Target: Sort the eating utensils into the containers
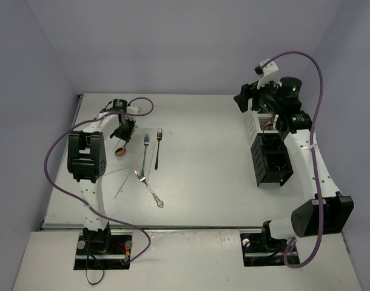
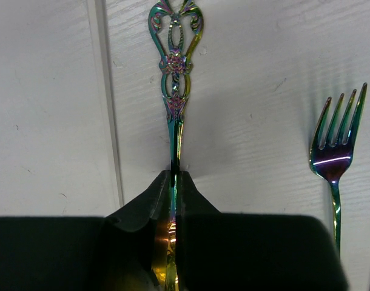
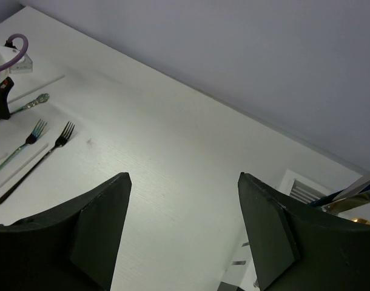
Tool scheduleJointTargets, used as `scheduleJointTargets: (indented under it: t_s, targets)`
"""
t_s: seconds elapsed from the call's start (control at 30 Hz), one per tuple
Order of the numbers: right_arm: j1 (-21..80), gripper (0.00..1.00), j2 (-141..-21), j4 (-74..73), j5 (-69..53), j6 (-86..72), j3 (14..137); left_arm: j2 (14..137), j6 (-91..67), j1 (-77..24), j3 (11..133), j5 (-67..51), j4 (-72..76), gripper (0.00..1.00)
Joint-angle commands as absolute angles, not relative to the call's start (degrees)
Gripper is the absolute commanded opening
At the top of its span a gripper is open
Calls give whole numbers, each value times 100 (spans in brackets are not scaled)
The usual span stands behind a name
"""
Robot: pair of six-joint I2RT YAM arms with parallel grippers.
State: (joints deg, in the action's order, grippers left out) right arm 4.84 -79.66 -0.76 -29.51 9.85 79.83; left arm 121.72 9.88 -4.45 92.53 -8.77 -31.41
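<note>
Left of centre, a spoon (image 2: 174, 91) is clamped by the left gripper (image 2: 174, 179). The right gripper (image 3: 184, 182) is spread wide, empty.

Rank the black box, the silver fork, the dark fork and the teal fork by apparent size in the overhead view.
1. black box, clearly largest.
2. silver fork, slightly the longest fork.
3. dark fork and teal fork: they look alike, so no ranking between them.
</note>
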Motion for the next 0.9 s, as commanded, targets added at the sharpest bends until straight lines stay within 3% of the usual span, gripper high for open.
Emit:
scheduleJointTargets:
  t_s: [0.0,0.5,0.7,0.87]
  targets:
    - [784,68,-7556,177,-2634,1690,8196,12049,892,-457,8891,-750,-3537,0]
    - [3572,54,-7001,-135,-1600,5497,7273,9258,-848,-892,9145,-4344,-4254,0]
    - [5290,49,-7015,-207,-1226,7008,6595,9071,-1275,-1254,8845,-5230,-4245,0]
    - [5989,47,-7366,-204,-1197,7619,6431,9158,-1325,-1618,8717,-5495,-4396,0]
